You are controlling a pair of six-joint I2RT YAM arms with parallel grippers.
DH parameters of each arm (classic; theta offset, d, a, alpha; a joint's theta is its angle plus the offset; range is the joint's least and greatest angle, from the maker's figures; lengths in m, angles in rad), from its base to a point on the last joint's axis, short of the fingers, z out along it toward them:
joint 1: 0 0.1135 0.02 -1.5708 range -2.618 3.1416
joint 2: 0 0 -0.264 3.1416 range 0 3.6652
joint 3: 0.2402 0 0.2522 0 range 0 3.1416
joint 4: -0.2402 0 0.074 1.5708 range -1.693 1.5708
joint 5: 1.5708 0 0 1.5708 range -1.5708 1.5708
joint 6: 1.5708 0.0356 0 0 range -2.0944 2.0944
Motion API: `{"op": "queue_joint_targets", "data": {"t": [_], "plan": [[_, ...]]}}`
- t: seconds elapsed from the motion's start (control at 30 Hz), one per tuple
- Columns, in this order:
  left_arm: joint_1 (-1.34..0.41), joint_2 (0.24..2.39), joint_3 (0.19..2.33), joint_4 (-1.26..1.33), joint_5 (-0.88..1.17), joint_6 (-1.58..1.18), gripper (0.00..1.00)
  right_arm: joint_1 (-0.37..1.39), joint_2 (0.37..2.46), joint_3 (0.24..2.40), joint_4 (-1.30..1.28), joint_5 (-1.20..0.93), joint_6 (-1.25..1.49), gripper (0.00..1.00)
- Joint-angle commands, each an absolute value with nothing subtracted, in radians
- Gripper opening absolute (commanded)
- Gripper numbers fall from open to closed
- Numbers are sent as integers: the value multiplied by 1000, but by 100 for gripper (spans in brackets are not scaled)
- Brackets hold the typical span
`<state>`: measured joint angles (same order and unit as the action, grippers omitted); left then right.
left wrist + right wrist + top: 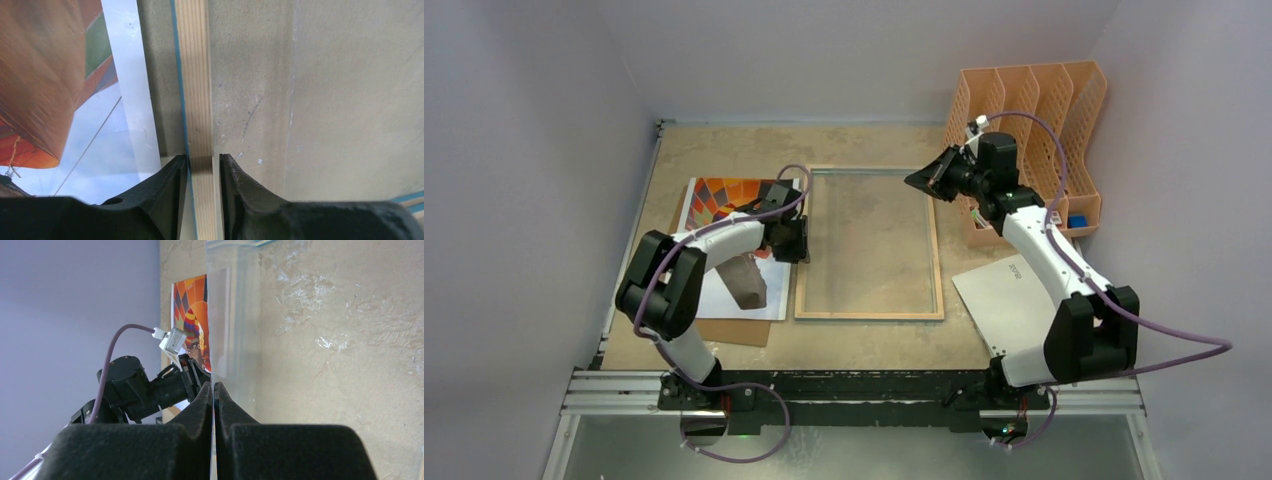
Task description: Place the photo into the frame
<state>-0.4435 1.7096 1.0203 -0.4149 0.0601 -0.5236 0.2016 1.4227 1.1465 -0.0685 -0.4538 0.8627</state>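
The frame (869,315) lies flat in the middle of the table with its pale wood rear side up. My left gripper (796,240) is at the frame's left rail, and in the left wrist view (204,159) its jaws are open around the wooden rail (195,75). My right gripper (921,180) is at the frame's far right corner. In the right wrist view (214,385) it is shut on the edge of the clear glass pane (232,315). The balloon photo (724,200) lies left of the frame, partly under my left arm.
A brown backing board (734,330) lies under the photo. A white sheet (1014,300) lies at the near right, under my right arm. A peach file organiser (1034,110) stands at the back right. Walls enclose the table on three sides.
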Motion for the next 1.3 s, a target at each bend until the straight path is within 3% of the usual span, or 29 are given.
{"op": "queue_joint_targets", "data": {"t": [0.0,0.13,0.27,0.6,0.93,1.27], "plan": [[-439,1645,1052,-415,95,-537,35,201,1347,1130,41,-451,941,0],[-421,1610,1081,-443,78,-525,47,201,1333,1102,77,-477,973,0],[-388,1565,1099,-446,59,-519,52,202,1328,1088,101,-488,1002,0],[-338,1604,1109,-410,42,-557,40,205,1362,1034,191,-516,1039,0],[-334,1701,1118,-354,117,-549,42,230,1407,1030,219,-526,1053,0],[-334,1756,1130,-356,84,-530,33,247,1441,1025,249,-514,1063,0]]}}
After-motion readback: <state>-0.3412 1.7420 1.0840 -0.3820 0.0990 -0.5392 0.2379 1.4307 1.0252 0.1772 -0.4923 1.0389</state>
